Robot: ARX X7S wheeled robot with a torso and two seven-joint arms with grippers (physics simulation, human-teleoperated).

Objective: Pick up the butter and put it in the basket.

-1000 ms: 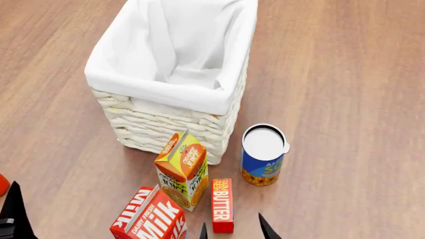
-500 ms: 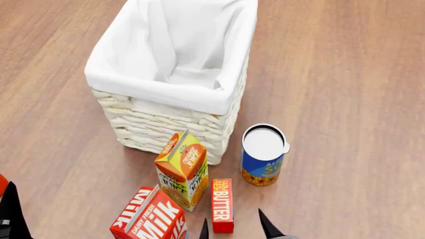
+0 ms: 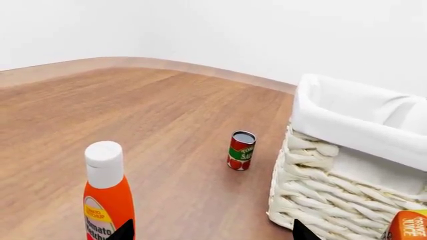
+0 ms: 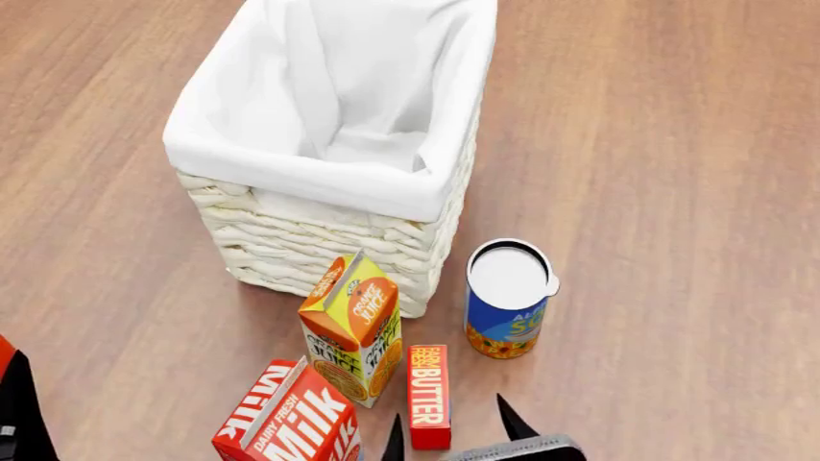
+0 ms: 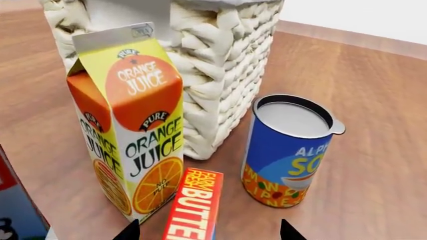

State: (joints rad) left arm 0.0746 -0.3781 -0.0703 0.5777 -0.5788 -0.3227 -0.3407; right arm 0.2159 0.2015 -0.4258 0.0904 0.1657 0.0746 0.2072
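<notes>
Risk judged: orange juice carton (image 4: 352,327) stands just beside butter (image 4: 428,396), so carton could be clipped and toppled by inner finger as right claw (image 4: 454,434) is lowered; blue soup can (image 4: 508,300) near other side.

Right claw seen spread open, tips straddling butter's near end, nothing gripped. Left claw (image 3: 210,231) open, empty.

Butter: slim red box, white lettering, lying flat on wooden counter (image 4: 666,192), in front of basket (image 4: 330,144).

Non-task items: orange juice carton (image 4: 352,327) upright, lower centre of head view. Milk carton (image 4: 288,415) at bottom edge, just left-below the juice, tilted. Blue soup can (image 4: 508,299) upright, right of the juice. Left wrist view: small tomato can (image 3: 241,150) mid-frame, ketchup bottle (image 3: 107,201) lower left. Wood counter (image 4: 666,173).
</notes>
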